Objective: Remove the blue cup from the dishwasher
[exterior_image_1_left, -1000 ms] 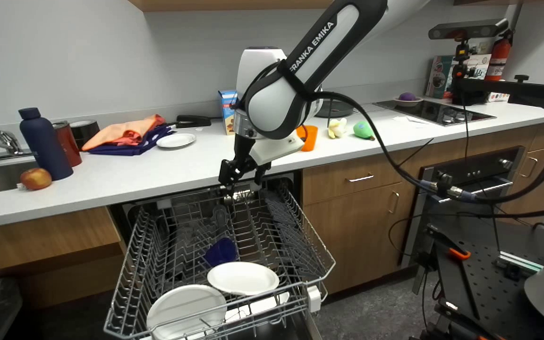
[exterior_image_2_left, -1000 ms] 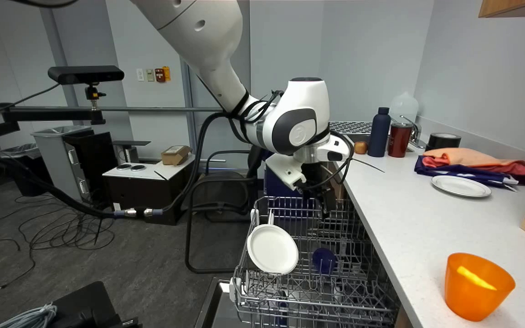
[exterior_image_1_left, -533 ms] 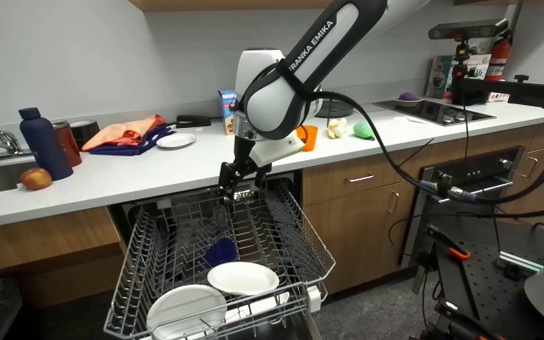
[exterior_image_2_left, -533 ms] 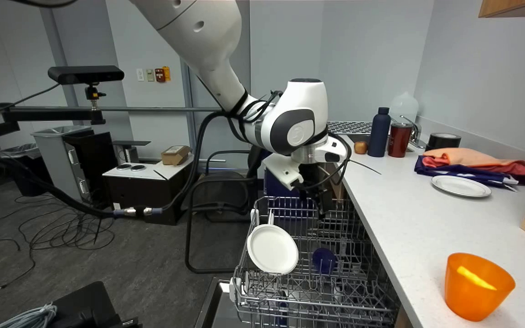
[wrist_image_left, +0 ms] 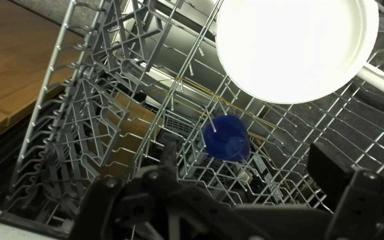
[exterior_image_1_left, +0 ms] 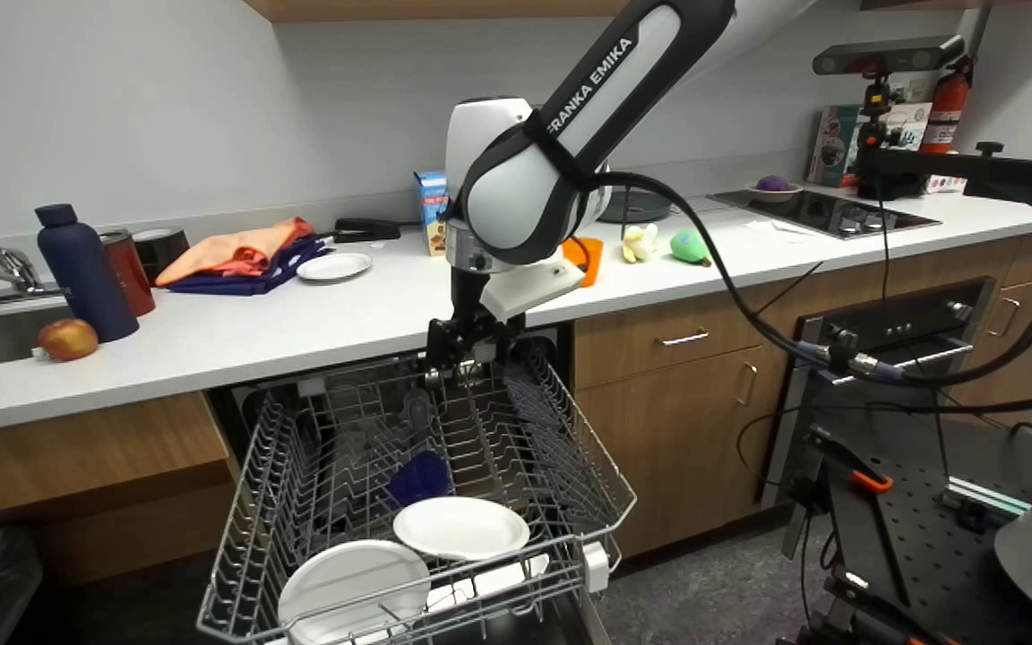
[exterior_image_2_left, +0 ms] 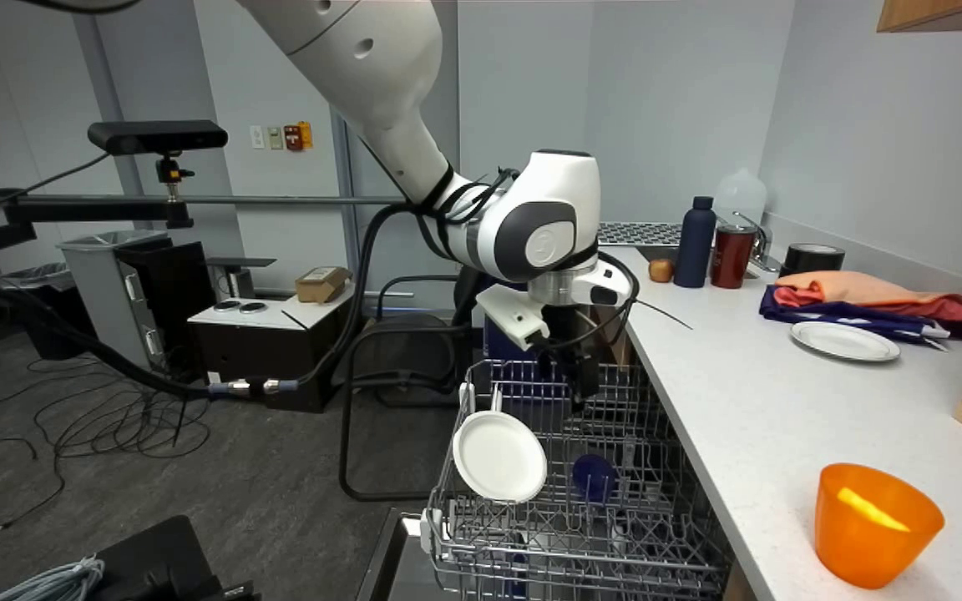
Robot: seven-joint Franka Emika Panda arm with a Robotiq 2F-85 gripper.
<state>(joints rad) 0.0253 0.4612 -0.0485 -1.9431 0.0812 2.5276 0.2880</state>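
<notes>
On the dishwasher rack sits the blue cup — the gripper hangs higher, 2 jaws spread.

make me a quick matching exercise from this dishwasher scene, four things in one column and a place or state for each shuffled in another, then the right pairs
Things
1 blue cup
2 gripper
3 apple
4 orange cloth

Places or states
A on top of a dark blue cloth
B among the tines of the dishwasher rack
C on the counter, beside the dark blue bottle
D open, above the rack, holding nothing

Right pairs
1-B, 2-D, 3-C, 4-A
</notes>
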